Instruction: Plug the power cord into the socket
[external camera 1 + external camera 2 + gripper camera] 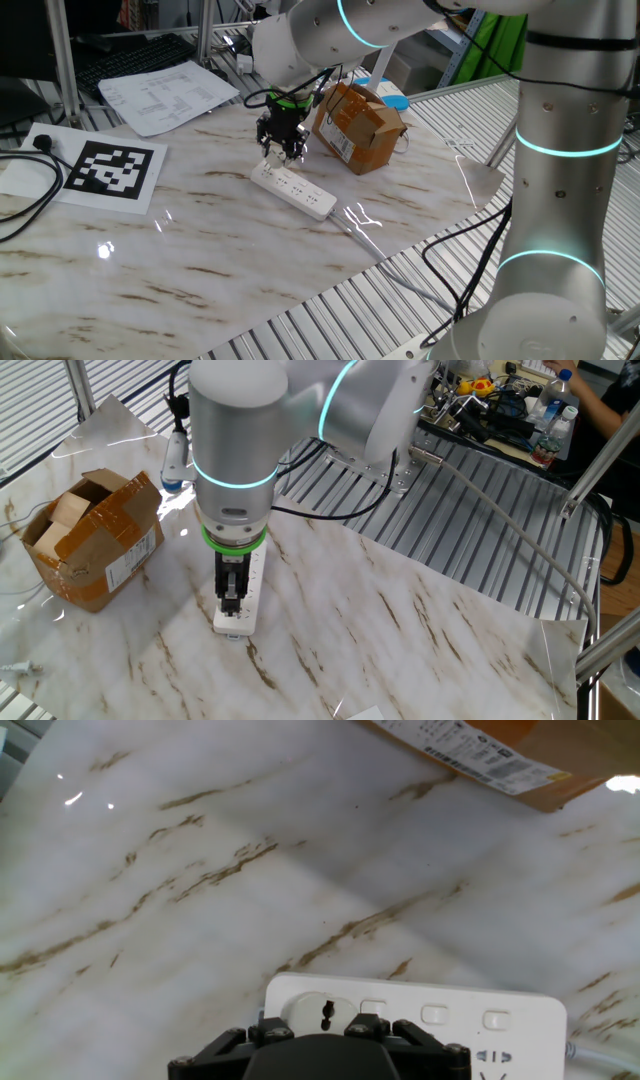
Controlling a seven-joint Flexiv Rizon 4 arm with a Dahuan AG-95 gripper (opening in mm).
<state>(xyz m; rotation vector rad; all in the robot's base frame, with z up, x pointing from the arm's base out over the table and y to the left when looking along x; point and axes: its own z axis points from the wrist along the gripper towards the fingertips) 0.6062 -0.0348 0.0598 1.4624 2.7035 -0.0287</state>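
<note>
Long white rectangular power strip lies on marbled tabletop; brown cardboard box at 2 o'clock. Black hand poised over strip's end, finger spread indeterminate; small white plug between the fingers.

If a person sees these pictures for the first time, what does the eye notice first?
First, the big white robot arm with its glowing teal rings, reaching down over the marble table. Its end effector is right above one end of the white power strip; the small white plug is between its fingers. Beside the strip sits an open brown cardboard box.
</note>
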